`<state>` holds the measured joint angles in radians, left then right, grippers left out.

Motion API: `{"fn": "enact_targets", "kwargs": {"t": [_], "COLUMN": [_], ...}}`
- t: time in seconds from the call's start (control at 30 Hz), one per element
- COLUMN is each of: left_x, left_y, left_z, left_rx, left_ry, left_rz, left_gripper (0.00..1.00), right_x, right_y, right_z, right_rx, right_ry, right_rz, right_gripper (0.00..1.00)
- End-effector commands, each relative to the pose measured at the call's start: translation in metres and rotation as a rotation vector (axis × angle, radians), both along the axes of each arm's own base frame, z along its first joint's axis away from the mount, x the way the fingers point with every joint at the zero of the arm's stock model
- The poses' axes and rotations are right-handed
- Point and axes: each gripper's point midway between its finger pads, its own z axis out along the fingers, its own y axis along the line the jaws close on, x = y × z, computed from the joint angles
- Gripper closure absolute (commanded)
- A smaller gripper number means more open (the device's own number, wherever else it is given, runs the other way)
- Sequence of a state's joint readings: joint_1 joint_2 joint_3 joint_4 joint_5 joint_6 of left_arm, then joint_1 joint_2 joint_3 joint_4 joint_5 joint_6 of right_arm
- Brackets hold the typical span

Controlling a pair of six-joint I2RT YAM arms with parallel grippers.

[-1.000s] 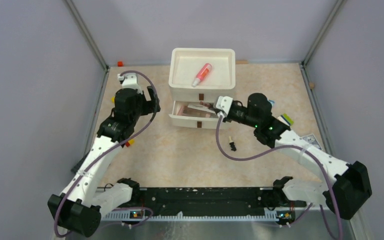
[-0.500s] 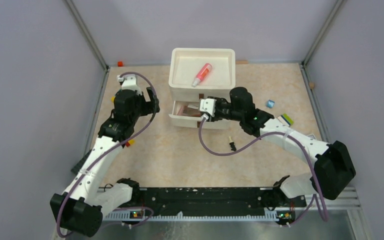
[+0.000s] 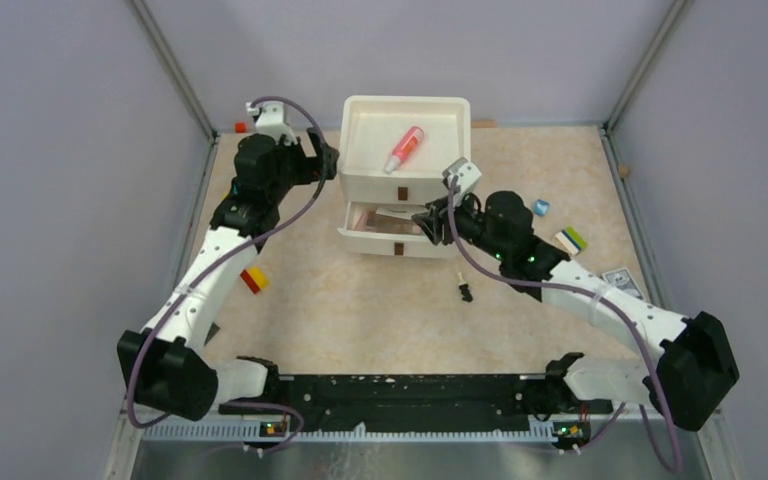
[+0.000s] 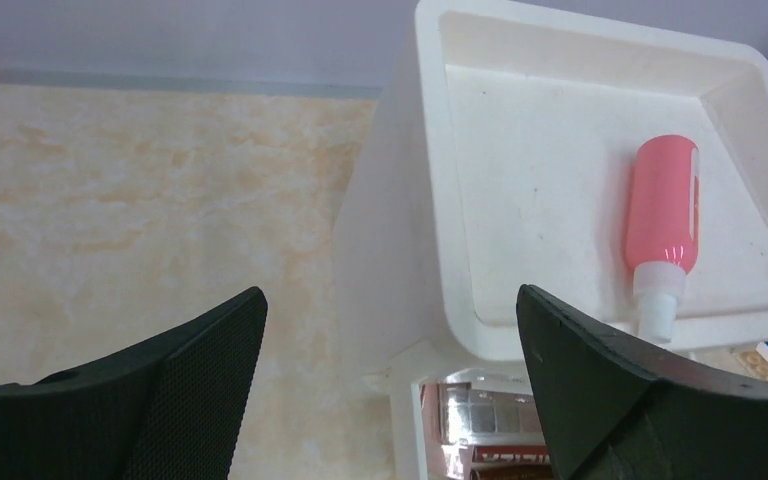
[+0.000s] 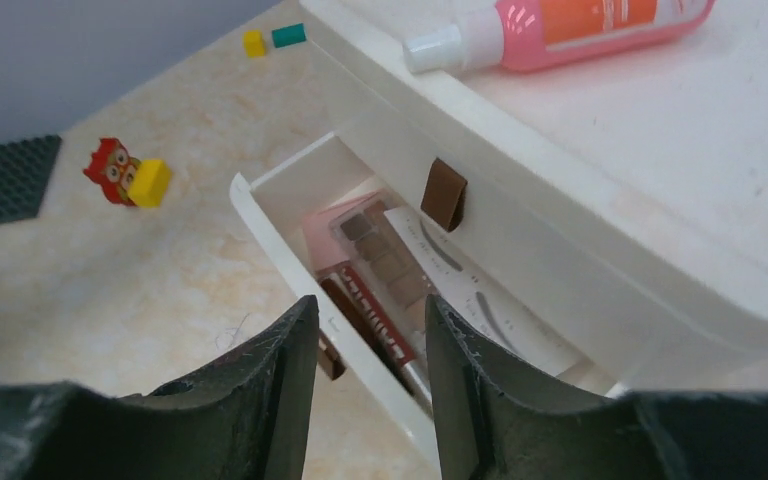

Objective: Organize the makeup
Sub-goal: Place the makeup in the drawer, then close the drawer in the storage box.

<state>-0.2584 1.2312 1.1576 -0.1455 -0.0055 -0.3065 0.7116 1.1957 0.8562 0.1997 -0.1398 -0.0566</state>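
A white drawer organizer (image 3: 360,170) stands at the back centre, and the pink white-capped spray bottle (image 3: 404,148) lies in its top tray (image 4: 560,150). Its lower drawer (image 3: 385,240) is pulled out. Inside lie a pink palette (image 5: 360,235), a white eyebrow card (image 5: 470,290) and a red and silver tube (image 5: 385,330). My right gripper (image 5: 370,310) hovers open over the drawer's front wall (image 5: 280,260), holding nothing. My left gripper (image 4: 390,300) is wide open and empty beside the organizer's left front corner. A small dark cosmetic piece (image 3: 464,291) lies on the table in front.
Toy blocks are scattered around: blue (image 3: 541,207), striped (image 3: 571,240), red and yellow (image 3: 253,280), orange (image 3: 241,127). A card (image 3: 622,281) lies at the right. An owl toy (image 5: 110,170) and a dark studded plate (image 5: 5,180) sit left of the drawer.
The right gripper went from shut to open, swung left over the drawer and then back a little. The left arm moved away from me, to the organizer's left side.
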Motion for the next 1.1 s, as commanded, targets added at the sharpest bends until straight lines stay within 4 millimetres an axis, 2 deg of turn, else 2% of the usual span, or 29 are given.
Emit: {"fn": "enact_targets", "kwargs": {"t": [0.0,0.13,0.27,0.37,0.47,0.57,0.7,0.8,0.83,0.9,1.0,1.07], "left_x": [0.032,0.055,0.075,0.085,0.098,0.107,0.110,0.109,0.108,0.107,0.105,0.101], "left_y": [-0.018,-0.028,-0.034,-0.042,-0.046,-0.054,-0.066,-0.074,-0.075,-0.078,-0.079,-0.078], "left_z": [0.028,0.025,0.020,0.022,0.015,0.006,-0.007,-0.015,-0.017,-0.021,-0.028,-0.037], "left_rx": [-0.013,0.005,0.024,0.033,0.084,0.136,0.158,0.163,0.162,0.164,0.165,0.172], "left_ry": [-0.129,-0.139,-0.131,-0.140,-0.131,-0.111,-0.091,-0.078,-0.073,-0.065,-0.052,-0.019], "left_rz": [-0.070,-0.096,-0.103,-0.122,-0.107,-0.100,-0.127,-0.154,-0.161,-0.171,-0.181,-0.189], "left_gripper": [0.01,0.01,0.01,0.01,0.06,0.16,0.31,0.49,0.60,0.72,0.87,0.93], "right_x": [-0.019,-0.042,-0.050,-0.048,-0.039,-0.025,-0.011,-0.003,0.001,0.009,0.023,0.034], "right_y": [0.005,0.020,0.026,0.030,0.031,0.032,0.039,0.040,0.040,0.040,0.039,0.038], "right_z": [0.000,-0.018,-0.036,-0.052,-0.065,-0.075,-0.085,-0.089,-0.090,-0.090,-0.086,-0.080], "right_rx": [0.314,0.346,0.371,0.381,0.374,0.349,0.326,0.346,0.353,0.372,0.390,0.398], "right_ry": [0.331,0.395,0.444,0.479,0.482,0.471,0.468,0.466,0.458,0.433,0.358,0.298], "right_rz": [-0.107,-0.081,-0.119,-0.141,-0.183,-0.244,-0.282,-0.320,-0.334,-0.355,-0.390,-0.411], "right_gripper": [0.58,0.58,0.58,0.58,0.58,0.58,0.67,0.71,0.73,0.75,0.76,0.76]}}
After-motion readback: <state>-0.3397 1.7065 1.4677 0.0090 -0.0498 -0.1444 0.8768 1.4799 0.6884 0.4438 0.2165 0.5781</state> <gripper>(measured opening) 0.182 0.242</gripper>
